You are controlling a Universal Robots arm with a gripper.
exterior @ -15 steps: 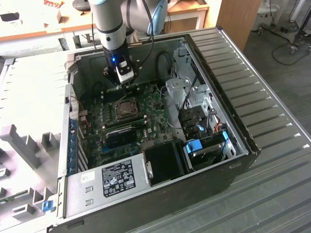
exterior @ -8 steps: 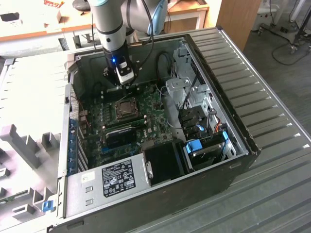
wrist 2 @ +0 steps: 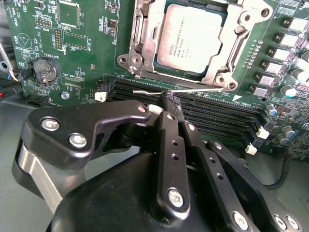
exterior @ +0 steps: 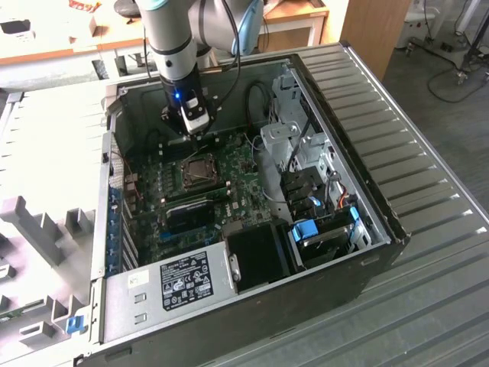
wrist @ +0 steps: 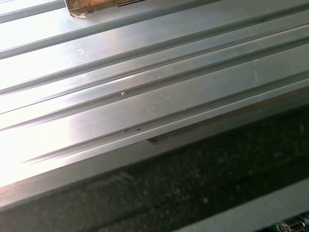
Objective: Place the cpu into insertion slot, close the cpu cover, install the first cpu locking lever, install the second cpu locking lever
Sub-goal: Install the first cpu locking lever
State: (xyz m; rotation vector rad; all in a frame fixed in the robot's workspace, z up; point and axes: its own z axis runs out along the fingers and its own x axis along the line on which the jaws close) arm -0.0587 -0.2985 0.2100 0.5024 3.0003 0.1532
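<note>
In the second wrist view the cpu (wrist 2: 193, 38) lies flat in the insertion slot, silver-tan top up. The grey cpu cover (wrist 2: 227, 55) is down around it, framing it through its window. A thin silver locking lever (wrist 2: 203, 90) runs along the socket's edge beside the memory slots. My gripper (wrist 2: 170, 99) is shut, its black fingertips meeting right at that lever wire. In the exterior view my gripper (exterior: 200, 139) hangs just above the far edge of the insertion slot (exterior: 200, 170) inside the open computer case.
Long black memory slots (wrist 2: 217, 113) and a coin battery (wrist 2: 44, 70) flank the socket. The case walls (exterior: 359, 176), the drive cage (exterior: 302, 145) and the power supply (exterior: 183, 279) hem in the motherboard. The ribbed metal table (wrist: 145, 72) lies outside.
</note>
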